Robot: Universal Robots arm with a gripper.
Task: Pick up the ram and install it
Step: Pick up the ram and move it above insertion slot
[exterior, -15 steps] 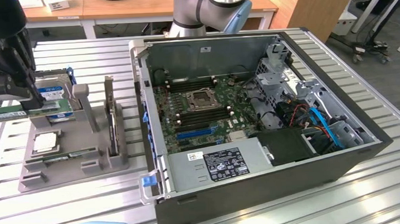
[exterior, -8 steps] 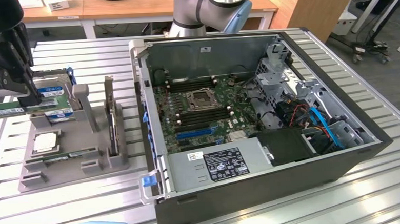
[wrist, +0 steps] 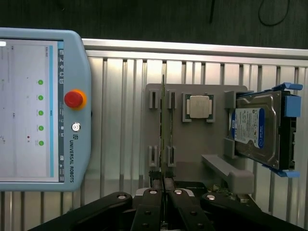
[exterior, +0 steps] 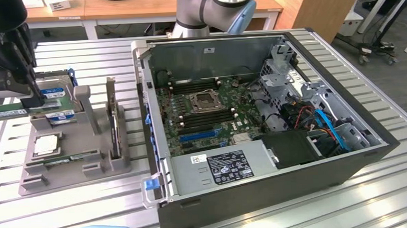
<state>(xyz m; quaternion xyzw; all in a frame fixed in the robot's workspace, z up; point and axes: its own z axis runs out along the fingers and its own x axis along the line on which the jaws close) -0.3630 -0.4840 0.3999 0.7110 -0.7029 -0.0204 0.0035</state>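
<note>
The ram [wrist: 163,120] is a thin green board, seen edge-on in the wrist view as a narrow line over the grey holder [wrist: 192,154]. My gripper [wrist: 163,185] is shut on its near end, with both black fingers pressed together on the board. In the exterior view the gripper [exterior: 30,102] hangs above the holder's far side at the exterior view's left. There the green ram [exterior: 1,112] sticks out level from it, raised off the holder [exterior: 74,168].
A square silver processor [wrist: 199,107] and a blue-labelled hard drive [wrist: 257,130] sit on the holder. The open computer case [exterior: 372,152] lies at the exterior view's right, with motherboard memory slots [exterior: 195,84] around the processor socket [exterior: 206,101]. A teach pendant [wrist: 43,106] lies beside the holder.
</note>
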